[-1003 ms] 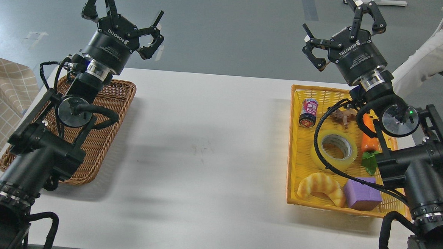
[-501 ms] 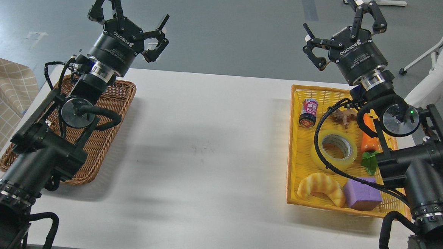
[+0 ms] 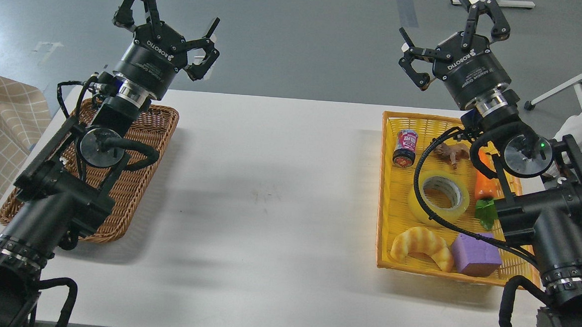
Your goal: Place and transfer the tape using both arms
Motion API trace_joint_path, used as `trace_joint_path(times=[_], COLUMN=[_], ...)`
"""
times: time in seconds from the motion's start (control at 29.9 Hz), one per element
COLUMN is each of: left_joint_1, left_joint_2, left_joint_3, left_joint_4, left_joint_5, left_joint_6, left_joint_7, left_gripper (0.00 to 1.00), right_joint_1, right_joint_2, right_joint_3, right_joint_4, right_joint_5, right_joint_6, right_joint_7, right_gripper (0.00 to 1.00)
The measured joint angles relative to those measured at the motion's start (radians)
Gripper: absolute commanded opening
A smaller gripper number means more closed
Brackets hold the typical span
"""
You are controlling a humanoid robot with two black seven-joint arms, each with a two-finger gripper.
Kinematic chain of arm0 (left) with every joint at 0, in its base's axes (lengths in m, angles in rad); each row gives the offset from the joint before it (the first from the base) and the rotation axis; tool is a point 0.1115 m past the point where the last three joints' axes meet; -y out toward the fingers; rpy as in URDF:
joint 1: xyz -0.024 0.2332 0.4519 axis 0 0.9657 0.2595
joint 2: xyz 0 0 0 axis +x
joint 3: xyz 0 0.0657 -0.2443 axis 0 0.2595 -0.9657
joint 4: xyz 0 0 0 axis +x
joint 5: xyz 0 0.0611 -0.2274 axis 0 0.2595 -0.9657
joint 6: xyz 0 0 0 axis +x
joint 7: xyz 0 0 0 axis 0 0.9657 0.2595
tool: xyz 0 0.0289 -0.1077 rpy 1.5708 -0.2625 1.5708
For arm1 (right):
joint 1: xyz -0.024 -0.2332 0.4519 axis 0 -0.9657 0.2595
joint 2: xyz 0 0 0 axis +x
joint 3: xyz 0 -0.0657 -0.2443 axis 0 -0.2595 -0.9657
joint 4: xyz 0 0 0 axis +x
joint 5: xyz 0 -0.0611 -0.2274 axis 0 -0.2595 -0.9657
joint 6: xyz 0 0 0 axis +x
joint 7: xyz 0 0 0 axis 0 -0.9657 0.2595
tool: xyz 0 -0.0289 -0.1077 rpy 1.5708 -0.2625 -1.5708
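Lying flat in the yellow basket [image 3: 385,188] on the right side of the white table [image 3: 269,192], the tape [image 3: 438,197] sat mid-basket — croissant toy [image 3: 422,246] and purple block [image 3: 475,254] nearer, small jar [image 3: 405,147] farther. The brown wicker basket [image 3: 141,165] lay on the table's left side. Beyond, both grippers hung raised above the far edge — left gripper [image 3: 171,22] fingers spread wide, holding nothing; right gripper [image 3: 452,35] likewise spread and empty.

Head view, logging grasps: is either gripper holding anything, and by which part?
Nothing is held. The left gripper and right gripper are both open and empty; the tape lies in the yellow basket.
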Motion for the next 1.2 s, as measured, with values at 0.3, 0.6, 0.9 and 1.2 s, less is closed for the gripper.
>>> trace_joint_path(times=[0.3,0.6,0.9,1.2], left_joint_1=[-0.004,-0.005,-0.005,-0.005], left_joint_2=[0.0,0.003,0.003,0.003], left_joint_3=[0.0,0.0,0.002,0.002], left_joint_4=[0.0,0.0,0.002,0.002], left_joint_5=[0.0,0.0,0.0,0.0], left_joint_6=[0.0,0.0,0.0,0.0], left_joint_7=[0.0,0.0,0.0,0.0], left_gripper=[0.98,0.98,0.98,0.98], right_joint_1=[0.001,0.0,0.003,0.011], right_joint_2=[-0.003,-0.007,-0.035,-0.121], right_joint_3=[0.0,-0.007,-0.085,-0.089], right_joint_4=[-0.001,-0.001,0.014,0.097], right_joint_5=[0.0,-0.002,-0.049,-0.234], right_joint_6=[0.0,0.0,0.0,0.0], right_joint_7=[-0.001,-0.002,0.002,0.003], right_gripper=[1.0,1.0,1.0,1.0])
